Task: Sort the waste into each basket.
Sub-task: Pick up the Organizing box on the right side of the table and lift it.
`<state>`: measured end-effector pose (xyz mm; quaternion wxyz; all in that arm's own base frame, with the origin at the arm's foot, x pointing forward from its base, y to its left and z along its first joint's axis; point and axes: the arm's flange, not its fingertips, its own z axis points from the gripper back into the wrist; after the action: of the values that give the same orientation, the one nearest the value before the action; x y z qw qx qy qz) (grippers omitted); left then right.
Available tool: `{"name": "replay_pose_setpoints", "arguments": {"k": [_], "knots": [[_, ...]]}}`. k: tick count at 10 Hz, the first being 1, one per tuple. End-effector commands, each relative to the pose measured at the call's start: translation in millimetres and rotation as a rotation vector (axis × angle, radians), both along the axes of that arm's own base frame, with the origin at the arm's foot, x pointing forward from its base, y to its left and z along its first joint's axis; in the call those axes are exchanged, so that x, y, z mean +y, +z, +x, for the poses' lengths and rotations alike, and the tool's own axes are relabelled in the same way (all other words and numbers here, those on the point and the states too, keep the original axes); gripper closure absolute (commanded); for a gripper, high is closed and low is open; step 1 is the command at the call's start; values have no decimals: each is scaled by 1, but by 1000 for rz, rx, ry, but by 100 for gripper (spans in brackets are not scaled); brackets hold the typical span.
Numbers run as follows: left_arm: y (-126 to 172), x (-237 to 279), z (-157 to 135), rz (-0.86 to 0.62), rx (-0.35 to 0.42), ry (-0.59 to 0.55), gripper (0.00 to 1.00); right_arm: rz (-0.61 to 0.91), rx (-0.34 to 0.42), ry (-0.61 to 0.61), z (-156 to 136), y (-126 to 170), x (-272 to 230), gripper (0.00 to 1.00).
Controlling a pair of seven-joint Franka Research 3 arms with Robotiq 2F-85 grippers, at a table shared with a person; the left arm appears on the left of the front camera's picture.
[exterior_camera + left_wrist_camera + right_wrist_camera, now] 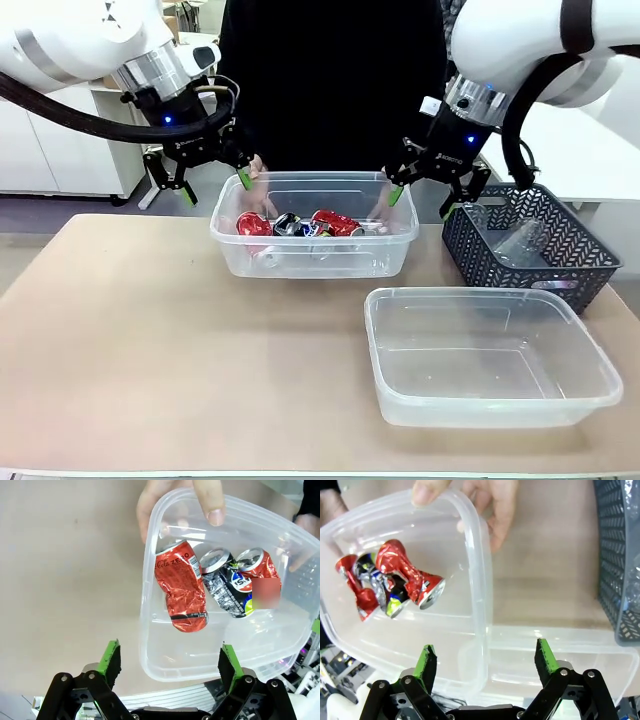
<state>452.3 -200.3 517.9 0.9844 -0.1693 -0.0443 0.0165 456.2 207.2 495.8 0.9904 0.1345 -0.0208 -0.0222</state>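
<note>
In the front view, a far tub (228, 255) is seen at the middle of the table (130, 330), with crushed cans (318, 225) lying in it, red and dark blue ones among them. Its far rim is held by the person's hands (258, 192), one at 11 o'clock and one at 1 o'clock of the tub. The left gripper (215, 187) is held above the tub's 10 o'clock corner with its jaws apart and nothing between them; the right gripper (421, 203) is held above the 2 o'clock corner, likewise spread and empty. A near tub (400, 300), with nothing in it, is placed at 5 o'clock of the far tub, close to it. A dark lattice basket (560, 262) is set at 3 o'clock, and what seems to be a clear bottle (515, 240) is lying inside it. In the left wrist view, the green pads are seen wide apart above the far tub's rim; a crumpled red can (182, 592) is lying beside a dark can (225, 587), and a thumb (210, 500) is pressed on the rim at 12 o'clock. In the right wrist view, the pads are again spread with nothing held; the cans are grouped at 9 o'clock, the near tub's rim is seen at 5 o'clock, the lattice basket at 3 o'clock, and a hand (490, 505) is closed on the far tub's rim at 12 o'clock.
</note>
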Motion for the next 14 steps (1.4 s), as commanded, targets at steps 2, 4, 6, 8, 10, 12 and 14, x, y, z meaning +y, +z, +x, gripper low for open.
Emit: {"name": "replay_pose_setpoints", "arguments": {"k": [2,4,6,8,10,12,14], "knots": [[26,-5,-15,-44,-41,-36,0,137,-9,-19,-32,29,-39,0],[57,-15,-69,-122,-8,-75,0,280,-1,-91,-121,73,-109,0],[37,-46,-111,-140,21,-201,0,148,-71,-252,-186,55,-158,0],[-3,-110,-103,-137,108,-306,0,59,-116,-144,-180,21,-147,0],[23,-88,-130,-123,69,-244,0,130,-67,-172,-196,37,-164,0],[-14,-128,-120,-115,109,-274,0,55,-94,-164,-186,27,-149,0],[-42,-157,-126,-46,113,-132,0,-274,-68,-106,-152,-50,-126,0]]}}
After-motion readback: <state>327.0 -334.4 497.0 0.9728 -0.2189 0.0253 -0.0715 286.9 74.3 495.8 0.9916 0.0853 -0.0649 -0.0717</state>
